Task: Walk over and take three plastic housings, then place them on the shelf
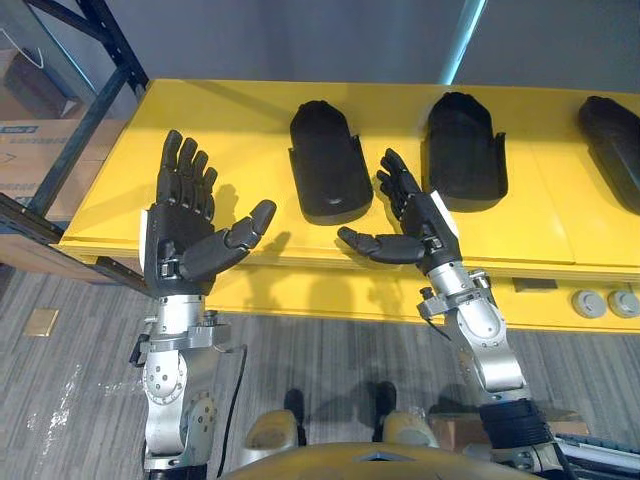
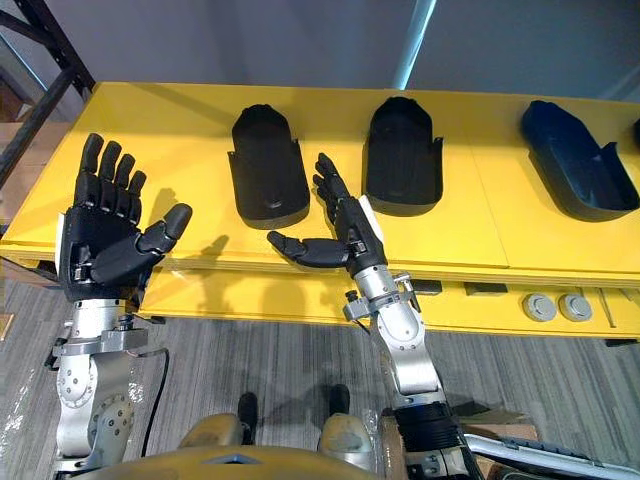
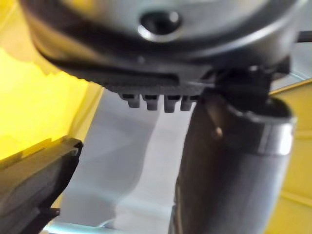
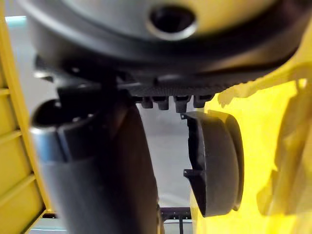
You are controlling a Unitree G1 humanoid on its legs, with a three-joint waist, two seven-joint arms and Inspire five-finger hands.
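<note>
The step in hand, as I judge it, is the first pick. Both hands hang spread and empty over the near edge of the table [image 1: 245, 130]: the left hand [image 1: 185, 225] at centre left of the frame with fingers straight up and thumb out, the right hand [image 1: 415, 220] at centre with palm turned inward and thumb pointing left. The left housing [image 1: 328, 160] lies between them, just beyond the right hand's fingertips. The middle housing [image 1: 465, 150] is beside it at upper centre right, and the right housing [image 1: 612, 140] is cut by the right edge; none is touched. To do it well, lower the right hand over the left housing and set the thumb against one side wall and the fingers on the other. Grip the shell near its middle so that it will not tip, and lift straight before turning toward the rack [image 2: 58, 45] at upper left, probably the shelf. Each housing is an open hollow shell, and nothing shows inside any of them. Two grey discs [image 1: 590, 303] sit on a ledge at lower right.
</note>
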